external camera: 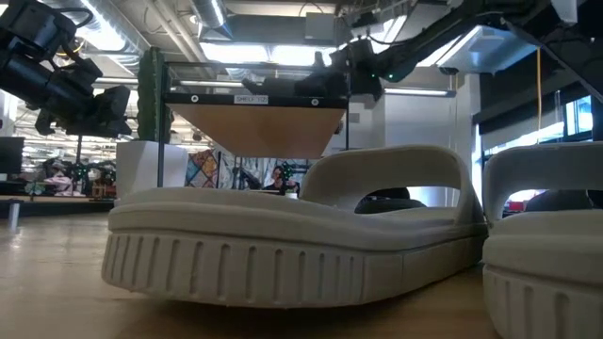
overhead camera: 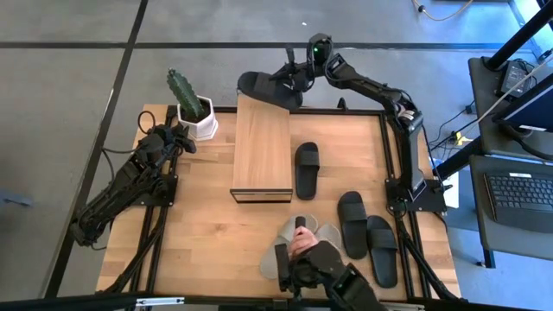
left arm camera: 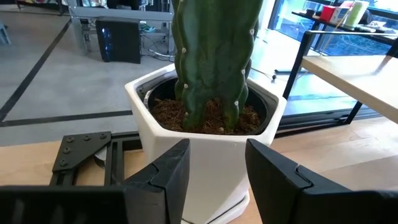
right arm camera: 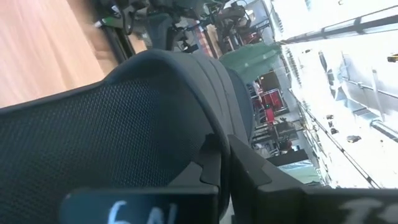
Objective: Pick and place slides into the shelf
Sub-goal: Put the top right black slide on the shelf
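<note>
The shelf, wood-topped with a dark frame, stands mid-table and shows far off in the low view. My right gripper reaches past the shelf's far end and is shut on a black slide. One black slide lies sole-down right of the shelf, and a black pair lies nearer the near right corner. The grey-beige pair sits at the near edge and fills the low view. My left gripper is open just before the white cactus pot. My right gripper holds the black slide by its wide strap, pinched between the fingers. It comes from the table's right, slanting down. The slide is lifted clear of the table, roughly level, at about the height of the shelf's top beyond its far end.
The cactus in its white pot stands at the far left, just left of the shelf. Dark frame rails run along the table's sides. Bare wood lies left of the grey-beige pair. Desks with a keyboard stand off to the right.
</note>
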Motion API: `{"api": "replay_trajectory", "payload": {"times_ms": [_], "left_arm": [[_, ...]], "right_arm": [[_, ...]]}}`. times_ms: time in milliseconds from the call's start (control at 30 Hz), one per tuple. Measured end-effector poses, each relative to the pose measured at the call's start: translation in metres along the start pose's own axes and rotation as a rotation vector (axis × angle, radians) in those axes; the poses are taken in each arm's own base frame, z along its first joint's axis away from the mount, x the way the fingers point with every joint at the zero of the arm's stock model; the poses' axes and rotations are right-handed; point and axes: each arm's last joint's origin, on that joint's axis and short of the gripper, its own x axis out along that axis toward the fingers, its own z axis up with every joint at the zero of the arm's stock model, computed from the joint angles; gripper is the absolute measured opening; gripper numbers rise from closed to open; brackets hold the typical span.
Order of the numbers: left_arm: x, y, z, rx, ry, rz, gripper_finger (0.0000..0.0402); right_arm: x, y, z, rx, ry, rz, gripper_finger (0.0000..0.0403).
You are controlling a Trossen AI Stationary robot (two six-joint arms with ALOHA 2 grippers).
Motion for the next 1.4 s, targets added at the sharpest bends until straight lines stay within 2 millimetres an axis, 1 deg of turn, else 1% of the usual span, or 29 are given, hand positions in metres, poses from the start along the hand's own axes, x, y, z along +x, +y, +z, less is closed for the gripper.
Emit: {"api": "replay_trajectory", "payload": {"times_ms": [200,467,767,967,1400], "left_arm": [[0.000,0.000,0.000,0.000,-0.001,0.003,0.0147],[0.000,0.000,0.000,0.000,-0.002,0.004,0.0147],[0.000,0.000,0.000,0.001,-0.001,0.004,0.0147],[0.000,0.000,0.000,0.001,-0.002,0.004,0.0147],[0.000,0.000,0.000,0.001,-0.001,0.004,0.0147]], "right_arm": [[0.017,0.016,-0.005,-0.006,-0.019,0.033,0.0012],[0.026,0.020,0.001,-0.026,-0.041,0.050,0.0012],[0.027,0.023,0.001,0.036,-0.036,0.069,0.0013],[0.027,0.023,0.001,0.042,-0.035,0.068,0.0022],[0.027,0.026,0.000,0.062,-0.030,0.092,0.0020]]}}
